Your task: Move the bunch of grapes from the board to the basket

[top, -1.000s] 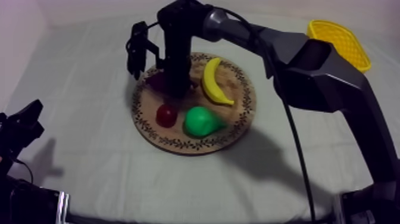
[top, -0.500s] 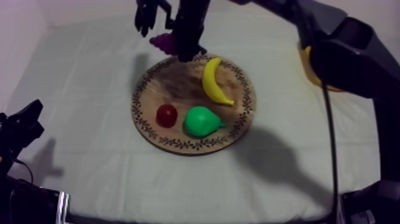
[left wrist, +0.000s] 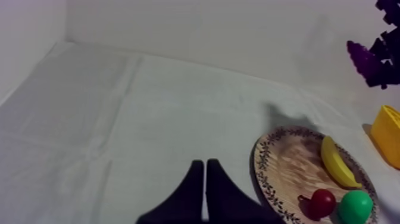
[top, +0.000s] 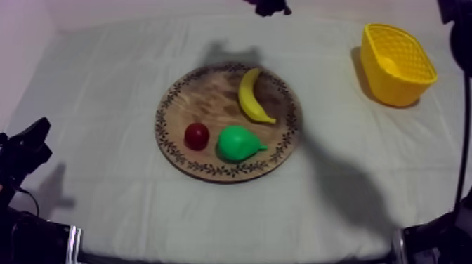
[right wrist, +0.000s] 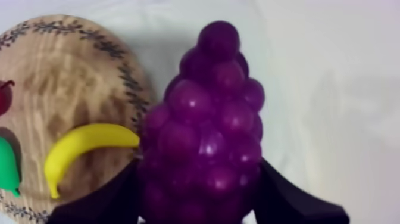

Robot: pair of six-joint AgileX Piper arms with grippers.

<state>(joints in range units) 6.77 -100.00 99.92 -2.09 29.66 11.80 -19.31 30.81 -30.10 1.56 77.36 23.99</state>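
The right gripper (right wrist: pixel 199 193) is pinching the bunch of grapes (right wrist: pixel 208 137) at its broad end, one black finger (right wrist: pixel 107 202) on each side, and the bunch's long axis runs straight out from the claw with the narrow tip pointing away. The grapes are in the air, clear of the wooden board (top: pixel 211 105) and over the cloth just past its far rim. The coming move turns on one thing: the yellow basket (top: pixel 390 91) stands well apart toward my right, at the far right of the table, so the carry goes sideways that way and then down into its open mouth. Only the right arm is placed for it. The left gripper (left wrist: pixel 204 190) is pressed together on nothing, low at my left, far from the basket. The banana (top: pixel 251 95), pear (top: pixel 237 142) and small red fruit (top: pixel 197 135) lie on the board, out of the path. From above the claw is cut off by the far edge of the view, and the dark shape there is probably gripper and grapes together – I cannot separate them, nor judge how high the bunch hangs over the cloth.
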